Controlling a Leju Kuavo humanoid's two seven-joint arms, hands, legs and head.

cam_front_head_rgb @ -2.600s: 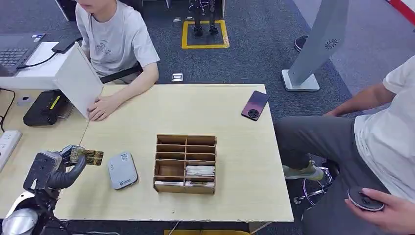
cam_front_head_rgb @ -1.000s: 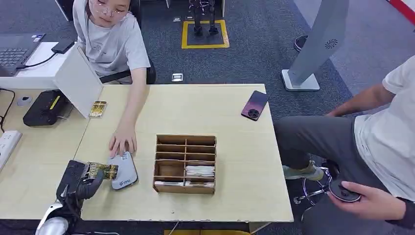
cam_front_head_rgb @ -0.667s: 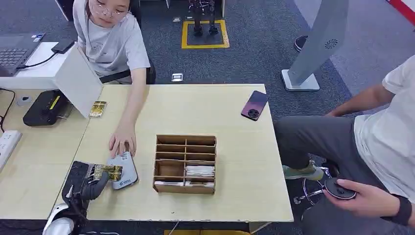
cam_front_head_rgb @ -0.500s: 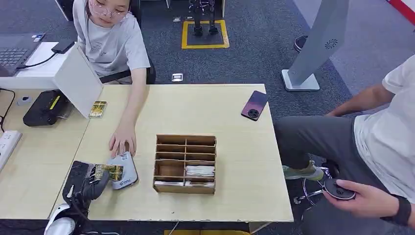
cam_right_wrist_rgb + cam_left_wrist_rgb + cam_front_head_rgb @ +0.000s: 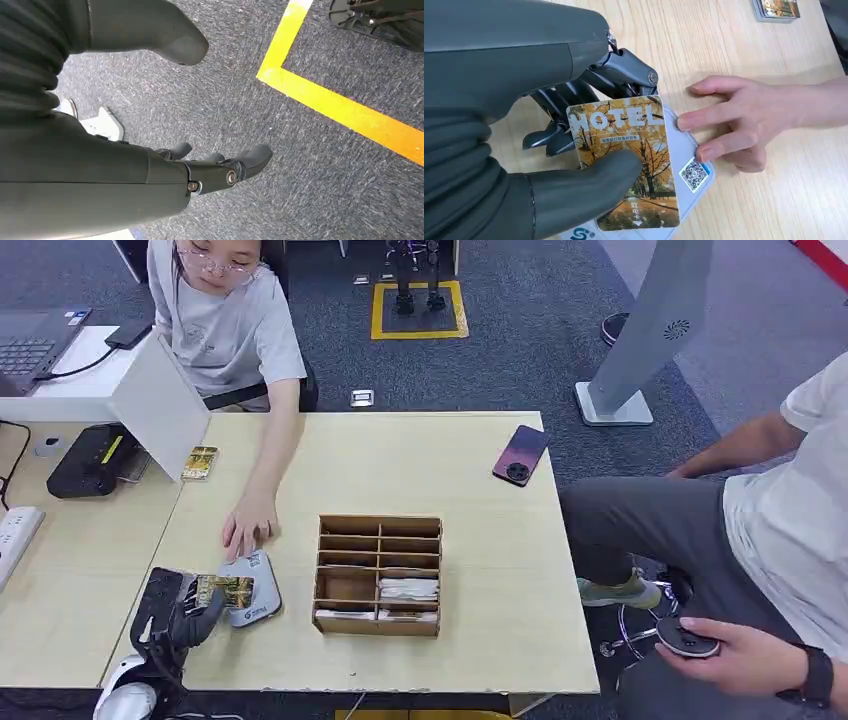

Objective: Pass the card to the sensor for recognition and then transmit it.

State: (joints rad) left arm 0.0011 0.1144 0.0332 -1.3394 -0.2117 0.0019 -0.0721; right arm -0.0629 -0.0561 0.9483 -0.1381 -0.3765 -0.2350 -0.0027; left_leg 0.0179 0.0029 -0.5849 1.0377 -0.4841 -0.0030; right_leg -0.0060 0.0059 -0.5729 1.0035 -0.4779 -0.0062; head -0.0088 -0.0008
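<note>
My left hand pinches a yellow hotel card between thumb and fingers. The card lies flat over the grey-white sensor pad on the table, near its front left. A person's hand rests on the sensor's far edge, its fingertips touching the pad. My right hand hangs over grey carpet with its fingers apart and nothing in it.
A wooden compartment box stands right of the sensor. A second card lies by a white board. A phone lies at the far right. Another person sits at the right holding a round device.
My left hand has carried the card rightward from the table's left edge to over the sensor. The person's hand has come forward onto the sensor. A second card now lies by the board.
</note>
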